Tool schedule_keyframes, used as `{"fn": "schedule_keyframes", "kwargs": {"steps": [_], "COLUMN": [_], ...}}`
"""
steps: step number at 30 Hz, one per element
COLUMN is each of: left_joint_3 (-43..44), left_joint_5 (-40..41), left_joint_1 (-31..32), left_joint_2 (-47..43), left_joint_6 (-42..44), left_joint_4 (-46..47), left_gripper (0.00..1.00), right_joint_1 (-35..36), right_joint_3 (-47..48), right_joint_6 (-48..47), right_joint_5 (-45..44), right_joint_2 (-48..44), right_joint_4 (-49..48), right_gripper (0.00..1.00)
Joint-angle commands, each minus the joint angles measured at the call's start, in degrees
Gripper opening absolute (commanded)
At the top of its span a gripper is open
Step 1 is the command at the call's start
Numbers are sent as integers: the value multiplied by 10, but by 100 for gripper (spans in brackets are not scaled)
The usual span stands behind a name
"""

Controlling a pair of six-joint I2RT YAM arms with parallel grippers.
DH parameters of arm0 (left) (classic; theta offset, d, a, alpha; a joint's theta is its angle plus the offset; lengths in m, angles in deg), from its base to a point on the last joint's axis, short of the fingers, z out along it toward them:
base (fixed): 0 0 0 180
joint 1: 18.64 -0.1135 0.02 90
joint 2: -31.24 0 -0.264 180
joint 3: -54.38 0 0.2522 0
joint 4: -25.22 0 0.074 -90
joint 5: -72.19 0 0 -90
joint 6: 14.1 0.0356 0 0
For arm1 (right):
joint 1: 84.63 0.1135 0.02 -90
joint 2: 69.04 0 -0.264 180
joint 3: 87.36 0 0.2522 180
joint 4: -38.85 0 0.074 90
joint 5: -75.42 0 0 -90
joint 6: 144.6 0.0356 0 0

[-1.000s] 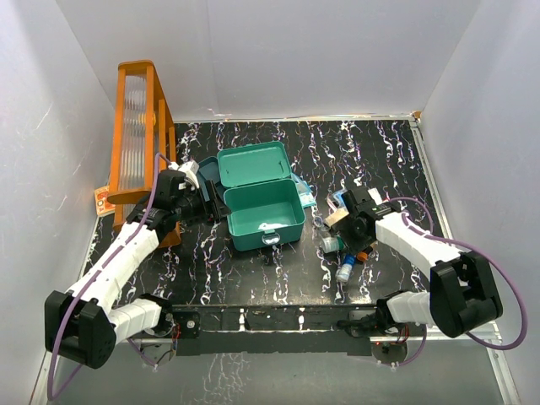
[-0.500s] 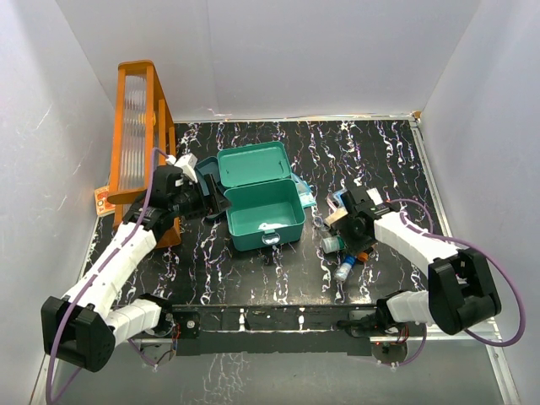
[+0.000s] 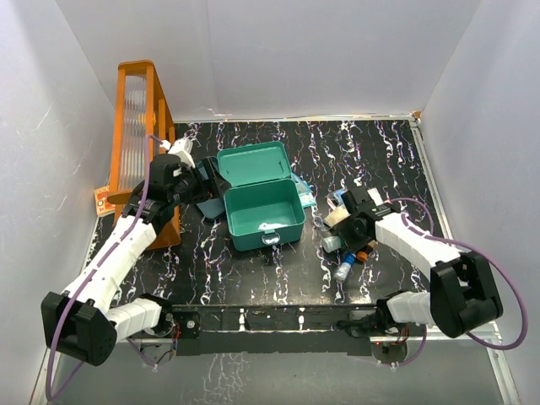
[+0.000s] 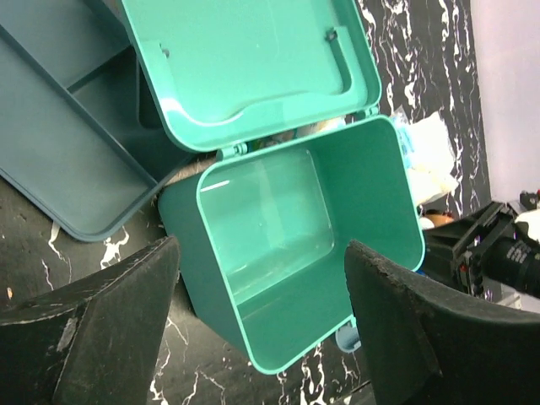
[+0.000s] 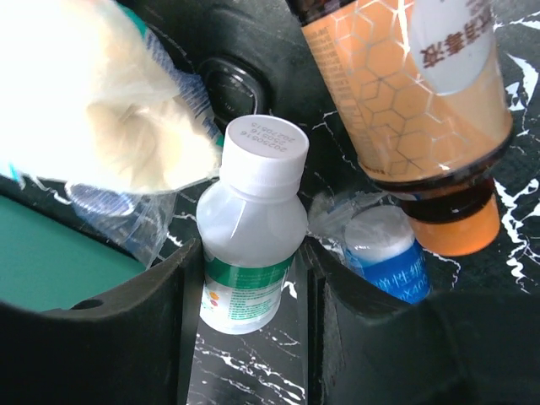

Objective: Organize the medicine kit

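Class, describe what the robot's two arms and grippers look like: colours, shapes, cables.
The left arm and right arm match: white rounded shells between bulky black joints. A thin purple cable loops along each. The left gripper and right gripper have broad matte black fingers, scuffed grey at edges. No markings readable.

I record the left arm (image 3: 118, 253) stretched forward from its base, forearm angled up and to the right, wrist turned so the left gripper (image 3: 213, 187) points rightward. Its fingers (image 4: 93, 329) stand wide apart and hold nothing. The right arm (image 3: 413, 240) is folded at the elbow, forearm reaching leftward, with the right gripper (image 3: 337, 226) tipped low. Its fingers stand narrowly apart, one either side of a white-capped bottle (image 5: 249, 245). Whether they clamp it, I cannot confirm.
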Motion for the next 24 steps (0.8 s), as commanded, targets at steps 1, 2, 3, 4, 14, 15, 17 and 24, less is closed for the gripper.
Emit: {"fn": "schedule_keyframes", "kwargs": {"steps": [1,2,3,4,14,15,17,24], "left_joint_3": [39,40,41,41,119,136,160,186], "left_joint_5": [30,31,31,31,68,66,65,90], "left_joint_1": [3,3,3,3,2,1,2,-1], "left_joint_2": [11,15,19,23,92,104,125,166], "left_joint_6": [-9,-12,-16,-18,18,15,0,-34], "left_joint_4": [13,16,20,25,24,26,32,0], "left_gripper": [79,79,79,79,83,83,83,85], "right_joint_1": [6,7,8,8,8,9,9,9], "right_joint_3": [42,56,74,92,278,288,312,368], "right_joint_6": [-19,-26,-34,-44,-231,-255,-309,-447], "right_joint_5": [-19,-26,-34,-42,-10,7,30,119], "right_joint_2": [-58,-65,-71,-75,-36,-31,-18,28], "right_joint_4": [27,41,57,68,-4,-29,-63,-141], "right_gripper": [33,34,35,36,40,41,42,44]}}
